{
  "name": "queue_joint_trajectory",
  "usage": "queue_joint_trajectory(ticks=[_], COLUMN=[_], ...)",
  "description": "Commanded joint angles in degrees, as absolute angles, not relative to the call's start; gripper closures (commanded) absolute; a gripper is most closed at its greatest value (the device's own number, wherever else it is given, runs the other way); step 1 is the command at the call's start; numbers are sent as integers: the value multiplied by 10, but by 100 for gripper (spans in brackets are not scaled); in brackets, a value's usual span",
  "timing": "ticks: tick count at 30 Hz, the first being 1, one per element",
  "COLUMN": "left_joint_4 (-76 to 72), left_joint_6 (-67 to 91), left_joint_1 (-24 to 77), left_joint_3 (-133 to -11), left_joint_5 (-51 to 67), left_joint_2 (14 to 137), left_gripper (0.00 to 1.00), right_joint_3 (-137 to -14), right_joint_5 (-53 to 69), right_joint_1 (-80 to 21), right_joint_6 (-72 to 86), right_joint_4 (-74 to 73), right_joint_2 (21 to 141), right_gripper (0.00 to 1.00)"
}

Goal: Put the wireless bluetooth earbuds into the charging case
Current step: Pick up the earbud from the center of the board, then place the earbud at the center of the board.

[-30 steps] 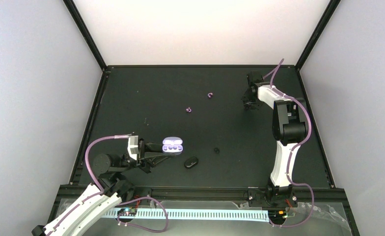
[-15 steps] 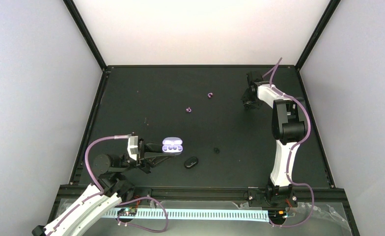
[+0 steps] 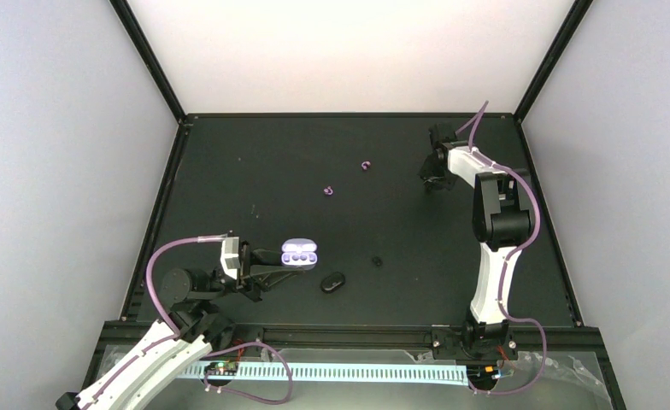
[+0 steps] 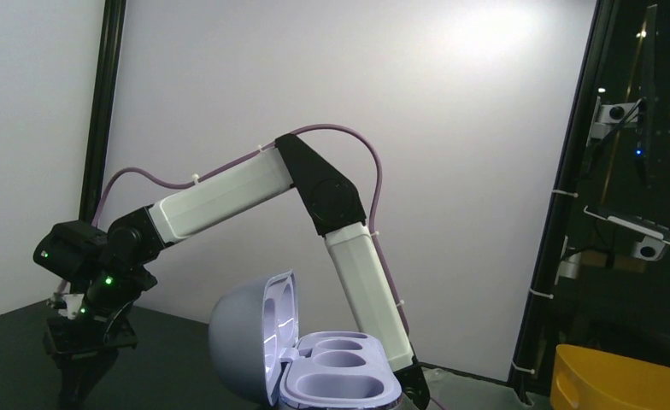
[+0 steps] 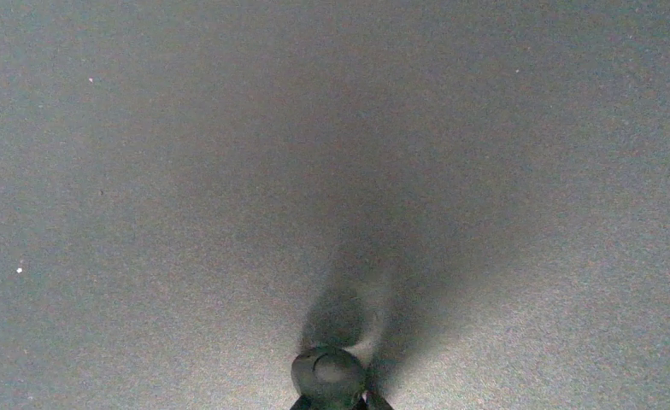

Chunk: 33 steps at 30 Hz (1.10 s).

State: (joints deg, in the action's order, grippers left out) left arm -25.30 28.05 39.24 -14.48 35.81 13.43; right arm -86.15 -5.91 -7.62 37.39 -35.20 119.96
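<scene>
Hold charging case [image 3: 300, 254] pinched in left end effector [image 3: 279, 263]; far right of case, centre black earbud [image 5: 327, 374] in right end effector [image 5: 338, 401], closure unclear.

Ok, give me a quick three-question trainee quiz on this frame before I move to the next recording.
1. How many pinkish-purple earbuds lie loose on the table?
2. True or false: the lid of the lilac case stands open.
3. What sits at the fingertips of the right gripper? A: a black earbud. B: a pinkish-purple earbud. C: nothing.
Key: 1 two; 2 true; 3 A.
</scene>
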Motion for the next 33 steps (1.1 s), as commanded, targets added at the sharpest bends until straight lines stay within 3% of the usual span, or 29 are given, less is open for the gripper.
queue_joint_trajectory(ticks=[1, 15, 27, 33], left_joint_4=[-258, -257, -258, -262], left_joint_6=[281, 282, 286, 286], left_joint_1=[396, 396, 396, 397], left_joint_3=[-148, -149, -149, -150], left_joint_5=[357, 360, 369, 371], left_joint_2=[123, 118, 122, 137], left_gripper=[98, 98, 99, 98], right_joint_3=[-835, -710, -505, -380], right_joint_5=[-47, -41, 16, 83], right_joint_1=[-73, -98, -273, -284], right_joint_6=[367, 354, 377, 475], right_joint_4=[-338, -283, -241, -165], right_joint_2=[1182, 1049, 831, 762], right_gripper=[87, 90, 89, 88])
